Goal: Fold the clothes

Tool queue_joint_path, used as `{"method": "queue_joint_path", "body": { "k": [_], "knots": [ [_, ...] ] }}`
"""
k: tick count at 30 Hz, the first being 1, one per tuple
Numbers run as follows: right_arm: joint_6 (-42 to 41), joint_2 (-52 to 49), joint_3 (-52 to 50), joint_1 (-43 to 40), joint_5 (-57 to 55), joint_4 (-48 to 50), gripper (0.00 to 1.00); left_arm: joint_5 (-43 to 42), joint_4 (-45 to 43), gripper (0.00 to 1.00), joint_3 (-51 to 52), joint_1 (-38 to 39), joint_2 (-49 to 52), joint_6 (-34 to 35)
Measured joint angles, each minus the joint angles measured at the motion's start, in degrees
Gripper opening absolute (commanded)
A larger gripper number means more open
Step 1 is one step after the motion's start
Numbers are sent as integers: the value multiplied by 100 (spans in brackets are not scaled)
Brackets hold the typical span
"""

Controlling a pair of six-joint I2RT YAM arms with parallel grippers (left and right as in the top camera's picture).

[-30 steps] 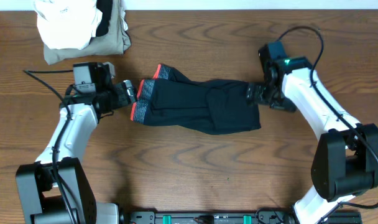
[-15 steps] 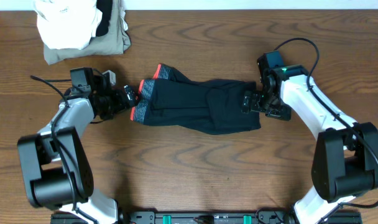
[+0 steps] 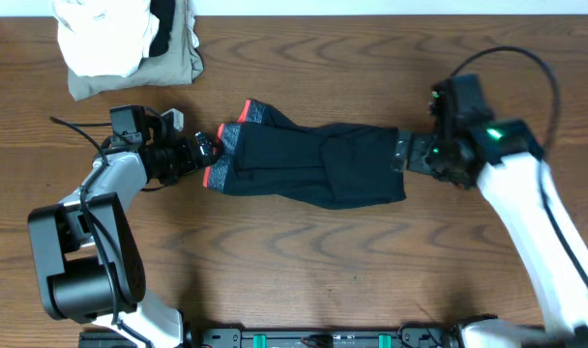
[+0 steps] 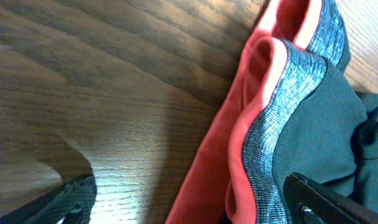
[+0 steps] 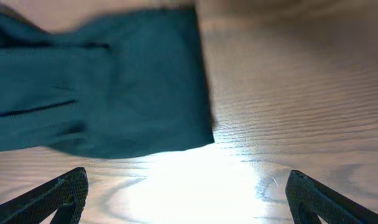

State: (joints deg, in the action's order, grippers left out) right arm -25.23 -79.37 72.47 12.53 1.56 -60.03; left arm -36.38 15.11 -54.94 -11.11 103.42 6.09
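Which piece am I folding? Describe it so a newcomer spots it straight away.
On the brown wooden table, look at the middle, not the pile in the far-left corner. The long black soft-fabric garment lies there, stretched left to right. Its grey waistband edged in red-orange sets it apart from the white folded cloth and the khaki-olive folded garment.

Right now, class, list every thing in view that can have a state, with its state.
Black trousers: laid out lengthwise, rumpled, not gripped.
Left jaws: open, at the red-edged waistband.
Right jaws: open, raised well above the hem.
White cloth: folded, atop the khaki garment.
Khaki garment: folded, under the white cloth.
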Motion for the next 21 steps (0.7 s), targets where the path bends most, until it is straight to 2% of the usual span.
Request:
{"method": "queue_joint_path", "body": {
  "k": [5, 7, 15, 18, 21],
  "knots": [
    [0, 1047, 0, 0, 0, -264, 99, -186, -17, 98, -24, 221, 79, -22],
    [0, 1292, 0, 0, 0, -345, 99, -267, -11, 88, -61, 334, 131, -15],
    [0, 1700, -2, 0, 0, -472, 99, -389, 518, 30, -79, 601, 313, -39],
    [0, 1694, -11, 0, 0, -494, 99, -367, 802, 14, -63, 597, 365, -15],
    [0, 1694, -11, 0, 0, -496, 99, -363, 1043, 8, -52, 586, 400, -28]
  ]
}}
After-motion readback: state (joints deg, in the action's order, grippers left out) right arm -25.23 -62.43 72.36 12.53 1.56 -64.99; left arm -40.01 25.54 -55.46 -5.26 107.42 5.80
